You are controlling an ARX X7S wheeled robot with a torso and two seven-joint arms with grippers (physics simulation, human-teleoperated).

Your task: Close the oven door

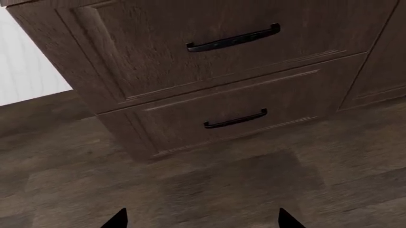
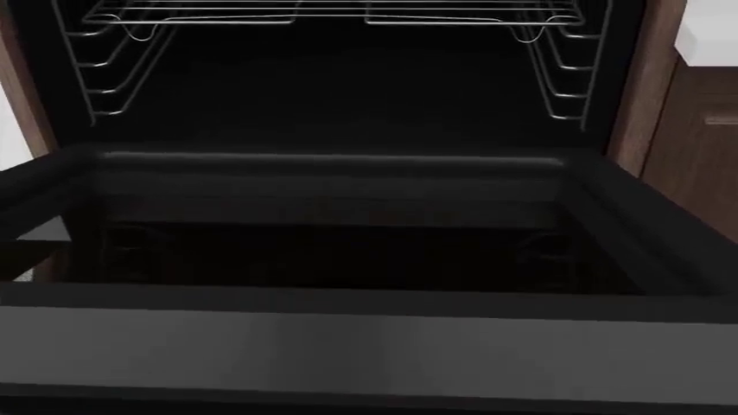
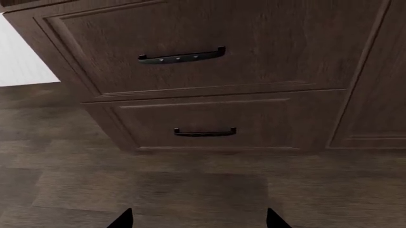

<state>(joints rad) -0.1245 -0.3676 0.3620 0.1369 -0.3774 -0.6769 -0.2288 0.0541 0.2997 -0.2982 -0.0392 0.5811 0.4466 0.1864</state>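
Observation:
The oven door [image 2: 346,346] lies folded down and open, filling the lower head view, its grey rim nearest me and dark glass [image 2: 334,259] behind it. Past it gapes the black cavity [image 2: 334,95] with wire racks [image 2: 334,13] at the top. Neither arm shows in the head view. My left gripper [image 1: 201,221] is open, only its two black fingertips showing, over wooden floor in front of brown drawers. My right gripper [image 3: 198,219] is open too, fingertips wide apart with nothing between them, facing similar drawers.
Brown wooden cabinet sides [image 2: 645,78] flank the oven. Each wrist view shows two stacked drawers with black bar handles [image 1: 233,39] [image 3: 182,56], dark wood floor [image 1: 209,190] below them, and a white wall patch [image 1: 25,66] beside the cabinet.

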